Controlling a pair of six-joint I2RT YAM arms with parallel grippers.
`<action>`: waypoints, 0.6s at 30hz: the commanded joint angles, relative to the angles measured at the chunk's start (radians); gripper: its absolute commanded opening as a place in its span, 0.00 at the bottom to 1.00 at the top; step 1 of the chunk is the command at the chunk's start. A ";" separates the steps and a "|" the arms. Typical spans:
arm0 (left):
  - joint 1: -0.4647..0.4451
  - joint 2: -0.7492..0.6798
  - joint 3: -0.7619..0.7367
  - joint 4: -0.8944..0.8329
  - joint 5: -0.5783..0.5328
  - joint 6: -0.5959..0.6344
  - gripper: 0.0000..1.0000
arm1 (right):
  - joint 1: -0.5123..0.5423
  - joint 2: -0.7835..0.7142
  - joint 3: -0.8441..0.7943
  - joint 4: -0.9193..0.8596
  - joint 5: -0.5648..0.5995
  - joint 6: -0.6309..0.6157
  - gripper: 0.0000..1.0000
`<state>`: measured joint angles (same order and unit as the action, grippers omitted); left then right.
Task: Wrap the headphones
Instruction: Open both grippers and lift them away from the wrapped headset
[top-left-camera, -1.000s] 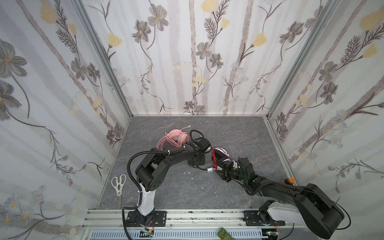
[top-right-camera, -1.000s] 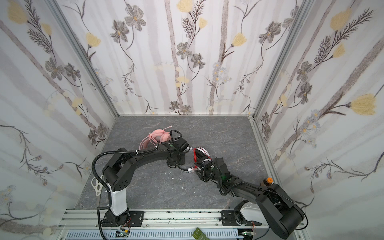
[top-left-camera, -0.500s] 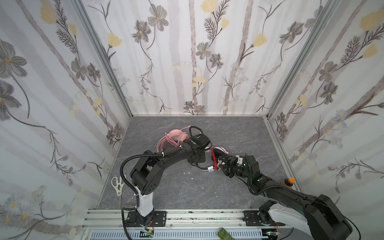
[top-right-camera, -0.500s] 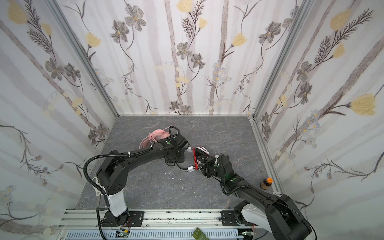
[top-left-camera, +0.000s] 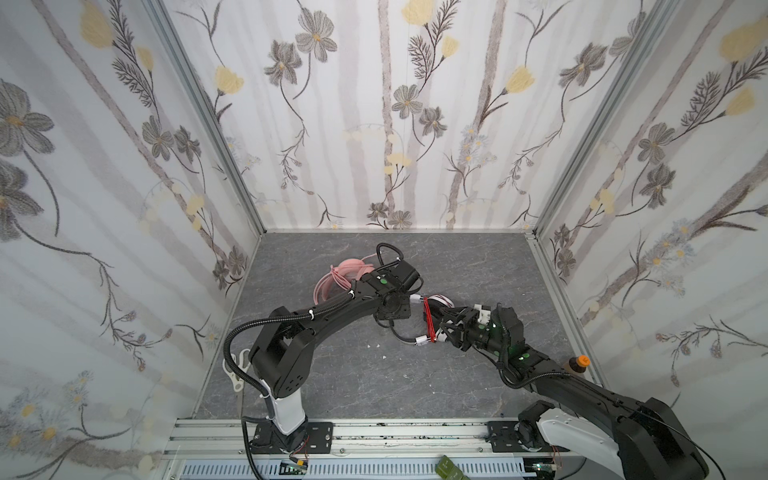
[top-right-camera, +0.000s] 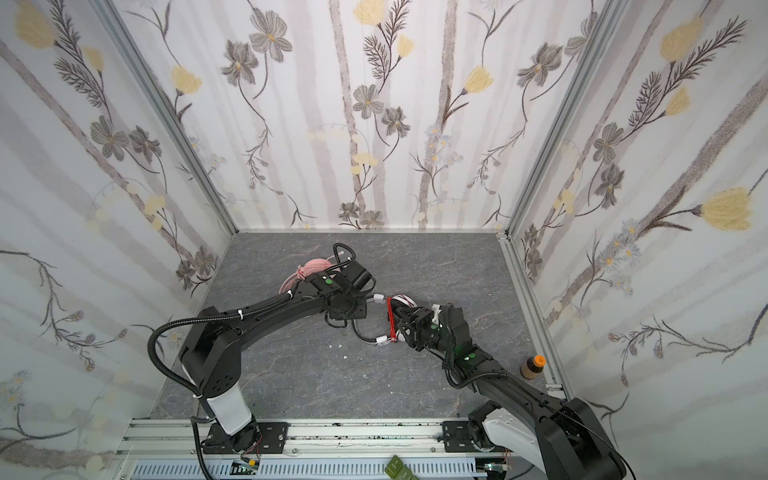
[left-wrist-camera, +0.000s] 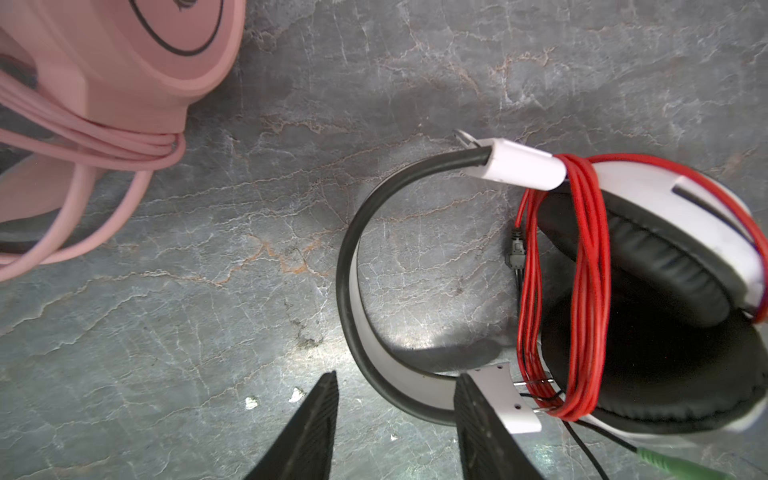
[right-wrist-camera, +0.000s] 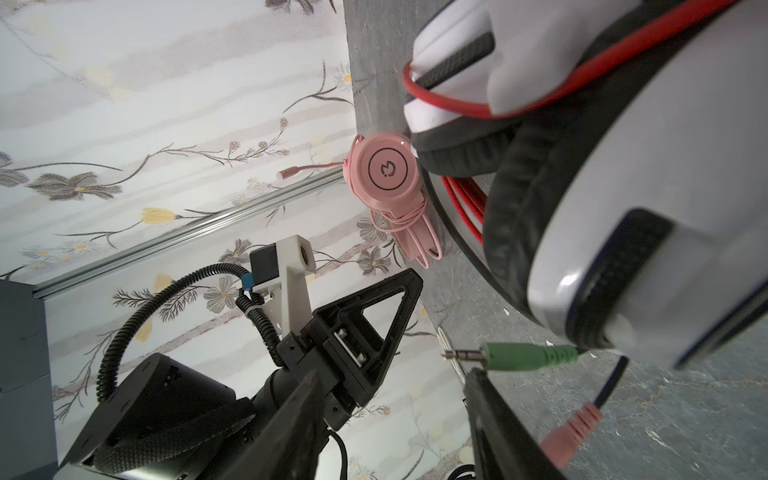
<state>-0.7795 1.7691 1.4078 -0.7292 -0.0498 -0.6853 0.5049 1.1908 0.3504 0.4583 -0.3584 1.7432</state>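
The green jack plug of the white-and-black padded headset lay nearest the right gripper, which, like the left gripper, stood part-open and empty.

We see 2 headsets on the table, near its middle. The rear headset lies left of and behind the front headset; the 2 are near each other but apart. The left gripper sits at the left end of the front headset, and the right gripper is just to its right. The scissors lie at the table's left edge, and the bottle stands at its right edge.
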 joint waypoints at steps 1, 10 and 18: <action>0.009 -0.029 0.007 -0.016 -0.021 0.004 0.48 | -0.042 -0.034 0.011 -0.007 -0.027 -0.025 0.55; 0.089 -0.152 -0.041 -0.007 0.029 0.000 0.48 | -0.358 -0.137 0.078 -0.199 -0.195 -0.205 0.55; 0.235 -0.380 -0.150 0.049 0.031 0.035 0.69 | -0.539 -0.104 0.199 -0.322 -0.243 -0.403 0.56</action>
<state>-0.5758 1.4441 1.2812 -0.7109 -0.0135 -0.6674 -0.0158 1.0683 0.5186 0.1791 -0.5751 1.4414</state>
